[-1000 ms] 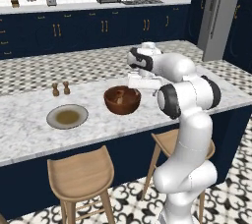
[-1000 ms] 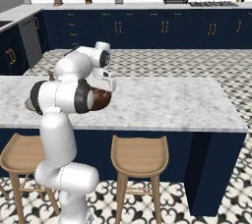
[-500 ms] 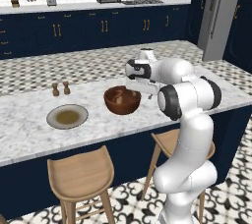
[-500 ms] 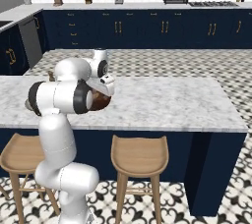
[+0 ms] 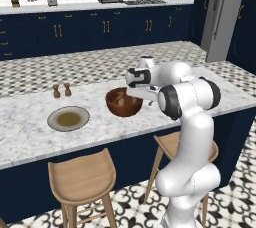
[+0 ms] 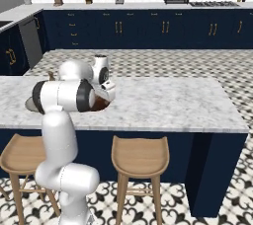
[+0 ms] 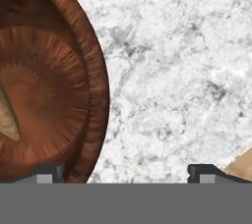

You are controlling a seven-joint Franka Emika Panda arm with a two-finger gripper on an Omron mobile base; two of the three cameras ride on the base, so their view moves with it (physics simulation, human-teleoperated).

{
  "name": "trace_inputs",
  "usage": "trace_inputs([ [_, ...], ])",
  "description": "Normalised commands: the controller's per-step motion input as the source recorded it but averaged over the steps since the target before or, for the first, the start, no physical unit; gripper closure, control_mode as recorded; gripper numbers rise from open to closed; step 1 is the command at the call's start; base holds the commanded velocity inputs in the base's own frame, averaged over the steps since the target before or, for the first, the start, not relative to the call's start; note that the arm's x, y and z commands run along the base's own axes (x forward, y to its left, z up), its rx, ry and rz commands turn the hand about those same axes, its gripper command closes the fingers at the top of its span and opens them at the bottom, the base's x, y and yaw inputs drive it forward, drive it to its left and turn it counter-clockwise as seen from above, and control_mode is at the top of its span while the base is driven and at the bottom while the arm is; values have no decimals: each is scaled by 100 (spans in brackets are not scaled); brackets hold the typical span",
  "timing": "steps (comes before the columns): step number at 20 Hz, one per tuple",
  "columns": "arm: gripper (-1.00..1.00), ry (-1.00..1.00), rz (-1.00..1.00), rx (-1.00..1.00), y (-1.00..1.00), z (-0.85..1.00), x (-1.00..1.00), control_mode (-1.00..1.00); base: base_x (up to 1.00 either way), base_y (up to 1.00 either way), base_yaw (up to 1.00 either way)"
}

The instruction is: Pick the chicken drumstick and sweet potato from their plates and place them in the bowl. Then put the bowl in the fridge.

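Marble island counter (image 5: pixel 30 132) with the wooden bowl (image 5: pixel 123 102) near its middle. The gripper (image 7: pixel 125 173) hangs low at the bowl's right rim, fingertips (image 7: pixel 47 173) spread wide, one over the bowl's wall, the other over bare marble, grasping nothing. A tan lump lies inside the bowl. A grey-beige plate (image 5: pixel 68 118) sits left of the bowl, well apart. The fridge (image 5: pixel 224 14) stands at the far right.

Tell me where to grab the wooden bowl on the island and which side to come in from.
Grip the bowl by its rim wall, on the side nearest the arm, coming straight down. The bowl is deep and round, too wide to span, but in the hand view the open gripper already has one fingertip inside the rim and the other over the marble counter.
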Motion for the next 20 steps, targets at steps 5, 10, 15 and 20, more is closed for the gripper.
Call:
trace_inputs([
  [5,-100,-3,0,0,9,-45,45,-100,0,0,0],
  [10,-100,-1,0,0,21,-24,52,-100,0,0,0],
  [15,100,0,0,0,4,-8,6,-100,0,0,0],
  [20,100,0,0,0,0,0,0,-100,0,0,0],
])
